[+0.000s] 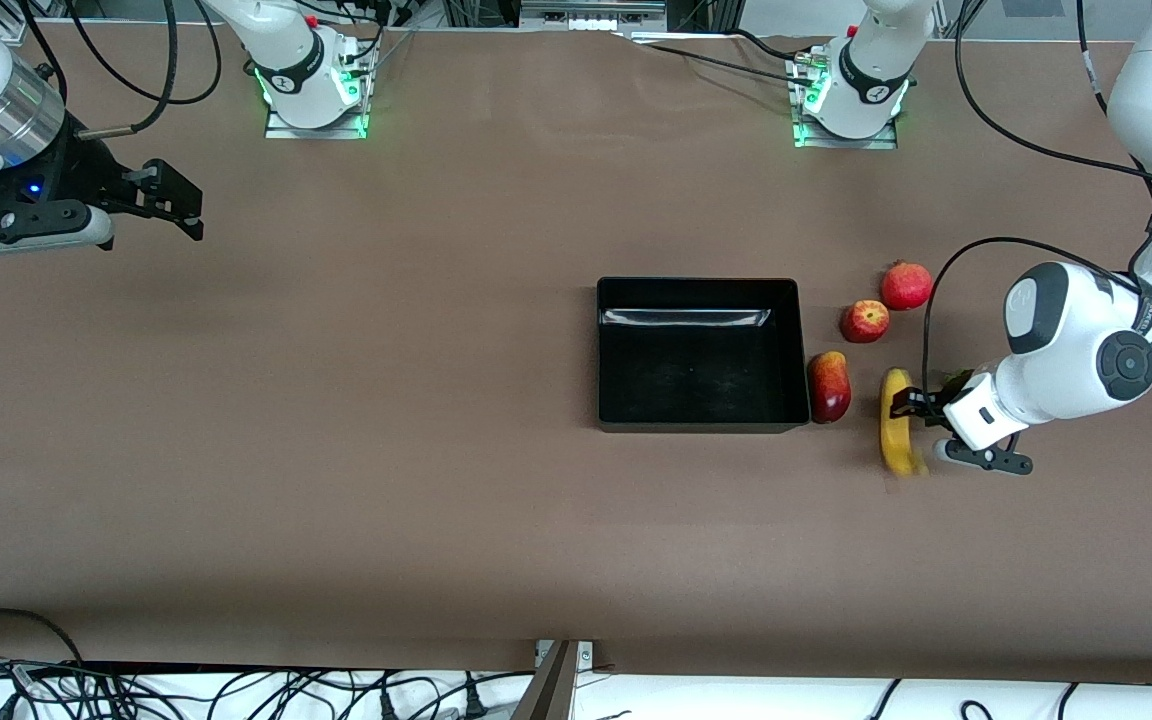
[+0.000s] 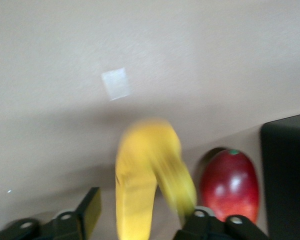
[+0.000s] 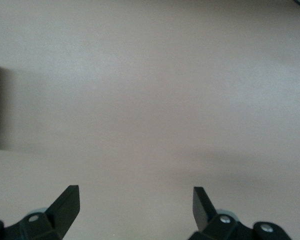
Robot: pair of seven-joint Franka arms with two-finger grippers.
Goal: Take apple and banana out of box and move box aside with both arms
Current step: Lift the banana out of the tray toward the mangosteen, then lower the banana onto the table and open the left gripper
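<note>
Nearest the front camera, toward the left arm's end of the brown counter (image 1: 336, 500), a yellow banana (image 1: 897, 435), just let go, is still tipping down. The left hand (image 1: 914, 405) sits low at the banana's middle, one finger on each side; the fingers (image 2: 90, 210) stand apart with gaps around the fruit, not clamped. Beside the banana a dark-red mango (image 1: 829, 386) rests against the wall of the black box (image 1: 701, 425), which sits near the counter's middle. Farther from the camera lie the streaked apple (image 1: 865, 321), then a plain red pomegranate (image 1: 906, 285). At the right arm's end, the right hand (image 1: 171, 205) waits above bare counter, fingers wide apart, holding nothing.
</note>
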